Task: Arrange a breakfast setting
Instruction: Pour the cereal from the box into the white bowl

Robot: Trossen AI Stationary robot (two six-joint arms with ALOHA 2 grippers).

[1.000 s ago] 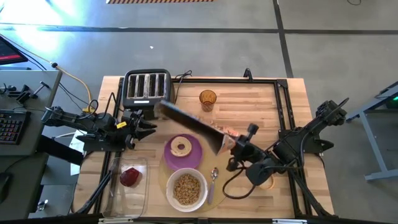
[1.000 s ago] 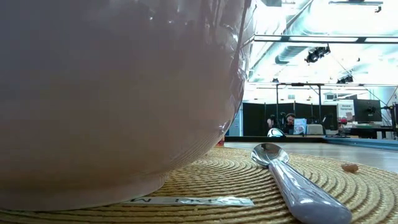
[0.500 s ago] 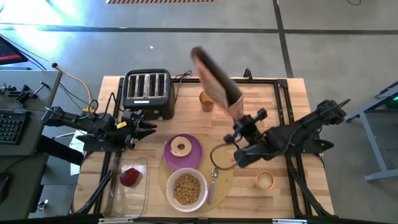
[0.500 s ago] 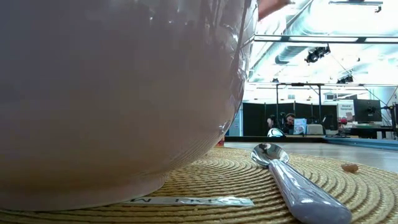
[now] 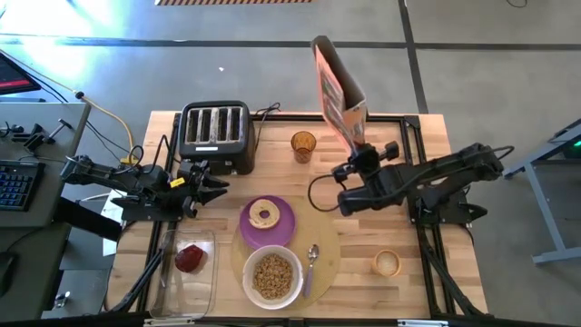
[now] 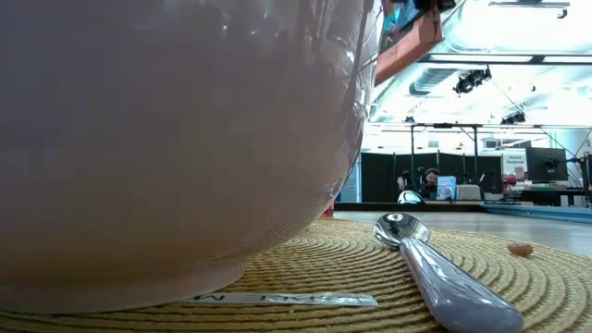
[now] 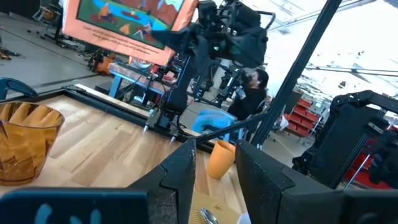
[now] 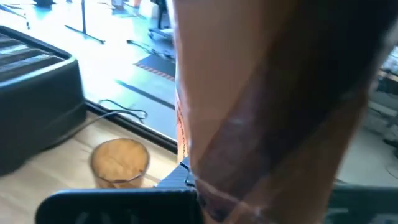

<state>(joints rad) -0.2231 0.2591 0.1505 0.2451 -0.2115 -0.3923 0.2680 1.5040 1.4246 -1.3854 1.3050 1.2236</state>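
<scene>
High view: the right gripper (image 5: 359, 156) is clamped on a cereal box (image 5: 338, 89), held upright over the far edge of the table (image 5: 427, 263), beside an amber cup (image 5: 303, 144). The left gripper (image 5: 216, 182) hangs near the toaster (image 5: 215, 132), fingers slightly parted and holding nothing. On the placemat (image 5: 327, 250) lie the purple plate (image 5: 283, 223) with the bagel (image 5: 264, 214), the white bowl (image 5: 292, 282) of cereal (image 5: 271, 276), and the spoon (image 5: 310, 262) just beside the bowl. The red food piece (image 5: 190, 258) sits in the plastic container (image 5: 207, 292).

Low view: bowl and spoon rest on the placemat.

Left wrist view: the fingers (image 7: 177, 180) show a narrow gap.

Right wrist view: the box fills much of the frame.
</scene>
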